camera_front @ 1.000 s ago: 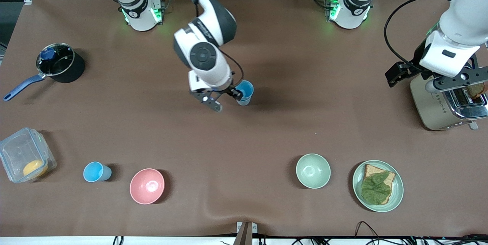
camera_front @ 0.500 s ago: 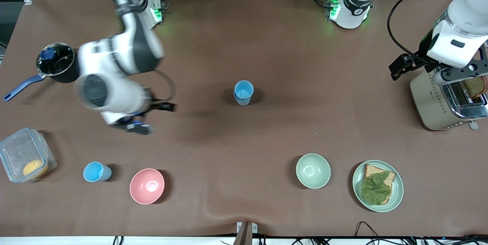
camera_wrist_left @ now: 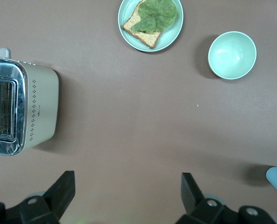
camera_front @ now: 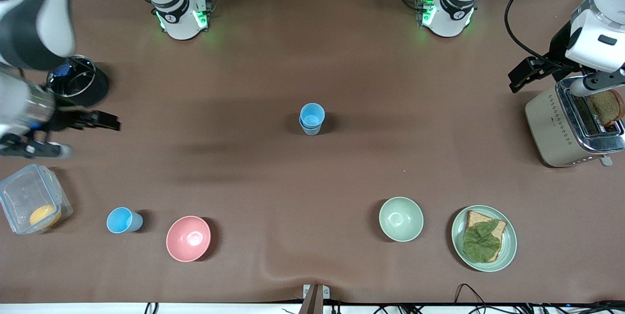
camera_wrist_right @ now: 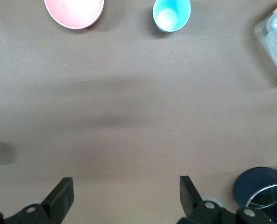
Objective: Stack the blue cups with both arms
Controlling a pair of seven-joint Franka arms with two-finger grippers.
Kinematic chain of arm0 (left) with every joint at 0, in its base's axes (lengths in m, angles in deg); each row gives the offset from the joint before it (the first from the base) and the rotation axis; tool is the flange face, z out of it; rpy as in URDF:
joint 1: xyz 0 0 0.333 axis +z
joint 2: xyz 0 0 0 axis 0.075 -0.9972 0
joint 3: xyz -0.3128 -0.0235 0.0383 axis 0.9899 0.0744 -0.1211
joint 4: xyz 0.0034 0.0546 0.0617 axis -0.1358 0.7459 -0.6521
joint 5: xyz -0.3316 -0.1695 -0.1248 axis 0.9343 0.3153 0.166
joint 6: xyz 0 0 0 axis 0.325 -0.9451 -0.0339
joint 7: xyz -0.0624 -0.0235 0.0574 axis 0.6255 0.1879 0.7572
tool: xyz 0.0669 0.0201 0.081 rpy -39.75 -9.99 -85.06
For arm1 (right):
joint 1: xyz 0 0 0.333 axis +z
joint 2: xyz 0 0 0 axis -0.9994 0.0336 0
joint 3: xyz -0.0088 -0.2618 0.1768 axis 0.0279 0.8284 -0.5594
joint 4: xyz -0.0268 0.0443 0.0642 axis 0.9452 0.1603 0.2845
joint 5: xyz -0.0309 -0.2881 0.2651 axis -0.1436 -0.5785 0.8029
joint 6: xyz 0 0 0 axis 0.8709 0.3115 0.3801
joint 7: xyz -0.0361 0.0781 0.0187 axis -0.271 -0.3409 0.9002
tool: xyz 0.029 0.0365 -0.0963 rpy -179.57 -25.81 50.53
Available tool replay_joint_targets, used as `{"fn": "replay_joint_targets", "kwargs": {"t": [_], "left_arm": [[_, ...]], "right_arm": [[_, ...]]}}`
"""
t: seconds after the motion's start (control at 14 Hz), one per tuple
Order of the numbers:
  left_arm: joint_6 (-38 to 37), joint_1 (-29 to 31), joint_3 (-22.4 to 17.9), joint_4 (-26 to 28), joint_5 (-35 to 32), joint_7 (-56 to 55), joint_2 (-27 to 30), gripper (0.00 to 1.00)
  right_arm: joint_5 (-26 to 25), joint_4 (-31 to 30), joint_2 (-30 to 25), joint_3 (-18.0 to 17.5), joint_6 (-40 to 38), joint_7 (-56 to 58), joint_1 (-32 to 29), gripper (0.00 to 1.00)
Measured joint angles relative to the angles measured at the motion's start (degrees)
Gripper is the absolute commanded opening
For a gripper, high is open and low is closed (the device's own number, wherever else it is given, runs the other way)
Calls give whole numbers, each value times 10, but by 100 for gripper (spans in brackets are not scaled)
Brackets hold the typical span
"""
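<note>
1. Landmark: the stack of two light-blue tapered plastic cups, one nested in the other, stands upright at the middle of the brown-covered table, touched by neither arm.
2. A third light-blue plastic cup stands alone, nearer to the front camera than the stack and well toward the right arm's end of the table; the right wrist view shows its open mouth.
3. Just beside that single cup is a round pink bowl, also nearer to the front camera than the stack.
4. The right hand is up in the air at the right arm's end of the table, well apart from the stack, over bare table between a black pot with a blue handle and a clear plastic lidded box. Its two fingers stand wide apart and grip nothing.
5. The left hand is over a beige and chrome toaster at the left arm's end of the table, well apart from the stack. Its fingers are spread and empty.
6. A pale-green bowl and a pale-green plate carrying bread with a lettuce leaf lie nearer to the front camera than the stack, toward the left arm's end.
</note>
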Motion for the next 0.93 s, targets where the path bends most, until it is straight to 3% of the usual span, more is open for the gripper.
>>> {"fn": "replay_joint_targets", "kwargs": {"t": [0.21, 0.29, 0.36, 0.64, 0.79, 0.93], "left_arm": [[-7, -4, -6, 0, 0, 0, 5, 100], [-10, -5, -8, 0, 1, 2, 7, 100], [-14, -5, -9, 0, 1, 7, 9, 100], [-15, -8, -10, -1, 3, 22, 13, 100], [-19, -8, -11, -4, 3, 47, 15, 100], [-21, -8, -11, -5, 3, 57, 15, 100]], "right_arm": [[-20, 0, -33, 13, -21, 1, -2, 100], [-27, 0, -41, 1, -26, 1, -12, 100], [-35, 0, -49, -36, -28, 1, -45, 100], [-84, 0, -91, -274, -46, -16, -255, 100], [-90, -1, -106, -320, -52, -32, -289, 100], [-91, -2, -109, -329, -52, -34, -298, 100]]}}
